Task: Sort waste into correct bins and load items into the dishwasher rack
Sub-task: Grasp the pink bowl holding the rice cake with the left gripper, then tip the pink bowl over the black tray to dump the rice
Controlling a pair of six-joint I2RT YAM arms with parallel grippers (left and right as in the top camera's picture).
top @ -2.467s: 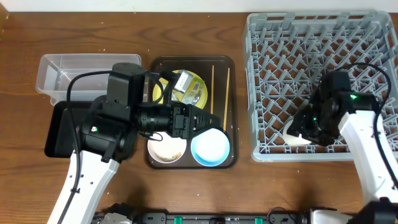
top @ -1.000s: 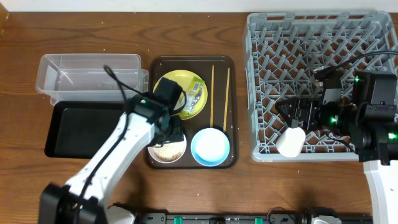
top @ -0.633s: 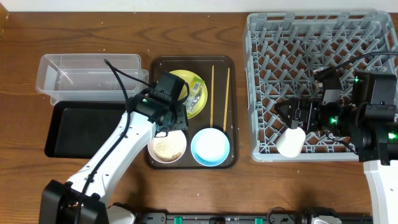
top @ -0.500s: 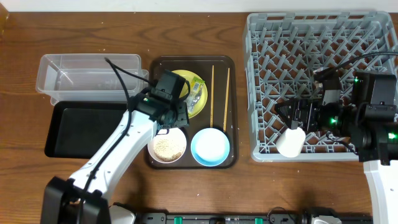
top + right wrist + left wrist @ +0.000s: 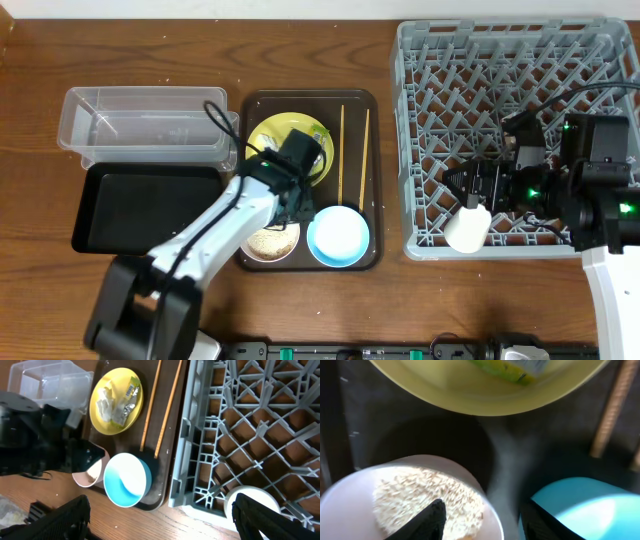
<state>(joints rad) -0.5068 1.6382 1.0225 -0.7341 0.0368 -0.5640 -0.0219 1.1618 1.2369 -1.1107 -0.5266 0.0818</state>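
The white-pinkish bowl (image 5: 266,241) holds white rice grains (image 5: 415,497) on the dark brown serving tray. My left gripper (image 5: 297,207) is open and straddles the bowl's right rim (image 5: 485,520): one finger over the rice, the other beside the light blue bowl (image 5: 338,236). The yellow plate (image 5: 283,143) carries the green-and-white wrapper (image 5: 316,148). Two chopsticks (image 5: 341,155) lie right of the plate. My right gripper (image 5: 466,186) is open and empty above the grey rack's (image 5: 520,70) left front part. The clear tub (image 5: 130,122) and the black tray (image 5: 135,208) sit at the left.
A white cup (image 5: 468,230) lies at the rack's front left corner. The dark brown serving tray (image 5: 257,103) sits between the bins and the rack. The left arm (image 5: 190,255) crosses the black tray's right end.
My left gripper has moved from the plate's edge down and left to the pinkish bowl's rim. My right gripper has opened and drawn back up from the white cup.
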